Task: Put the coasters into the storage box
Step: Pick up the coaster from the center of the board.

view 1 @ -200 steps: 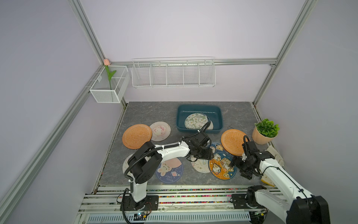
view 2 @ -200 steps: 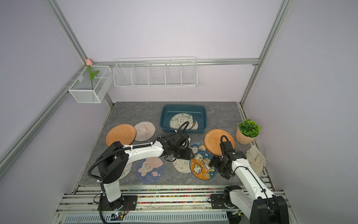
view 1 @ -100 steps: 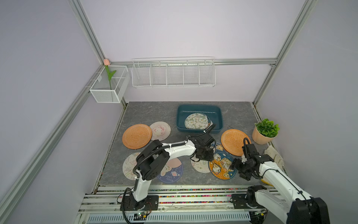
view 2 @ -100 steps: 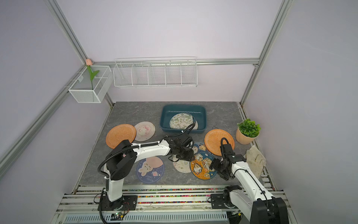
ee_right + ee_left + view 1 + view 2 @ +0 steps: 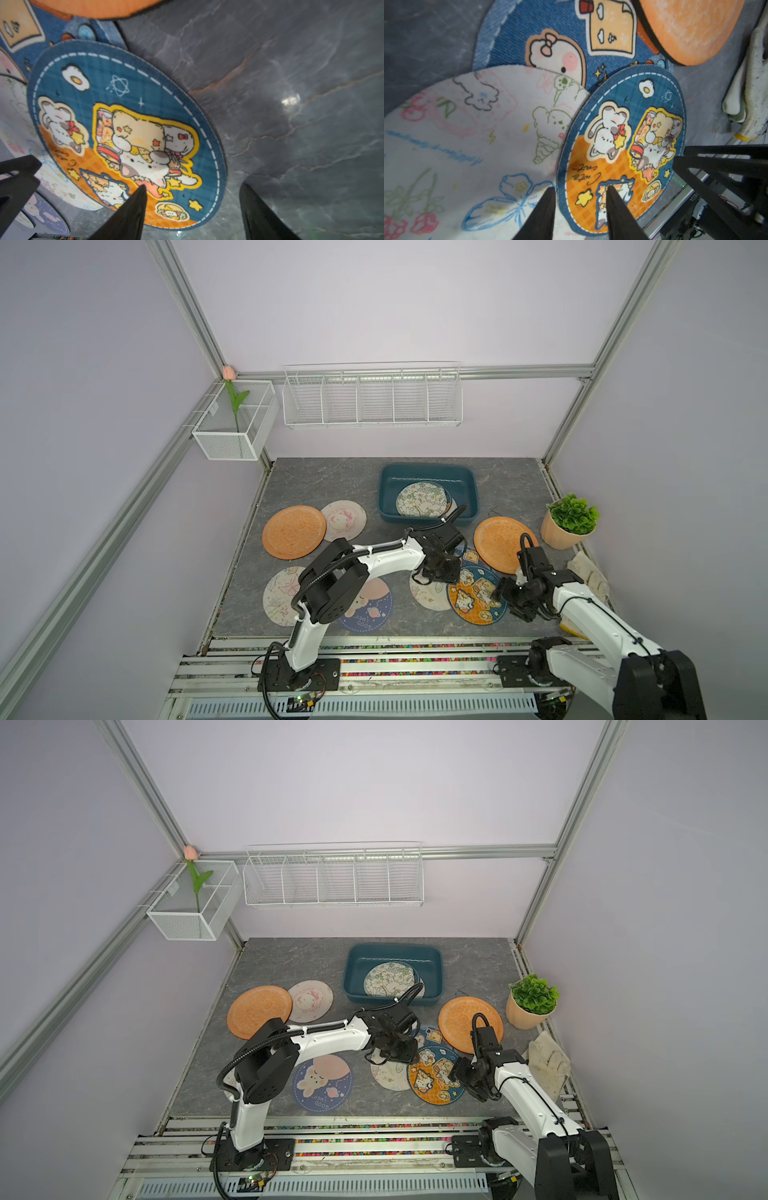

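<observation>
The teal storage box (image 5: 387, 494) (image 5: 352, 974) stands at the back with a floral coaster (image 5: 422, 499) inside. Other coasters lie on the grey table: orange ones (image 5: 293, 531) (image 5: 500, 543), a pink-print one (image 5: 344, 520), a bunny one (image 5: 368, 608), a white doodle one (image 5: 471, 133) and a blue-orange cat coaster (image 5: 476, 599) (image 5: 623, 133) (image 5: 128, 128). My left gripper (image 5: 438, 572) (image 5: 580, 191) is open astride the cat coaster's rim beside the doodle coaster. On the opposite rim my right gripper (image 5: 498, 595) (image 5: 193, 186) is open, one finger above the print, one above bare table.
A potted plant (image 5: 569, 522) and a crumpled cloth (image 5: 590, 576) sit at the right edge. A white wire rack (image 5: 372, 398) hangs on the back wall and a mesh basket (image 5: 235, 427) on the left wall. A denim toast-print coaster (image 5: 550, 41) lies under the pile.
My left gripper has come down, onto the cat coaster's rim, and its jaws have narrowed. The right gripper's jaws have narrowed too, at the coaster's other side.
</observation>
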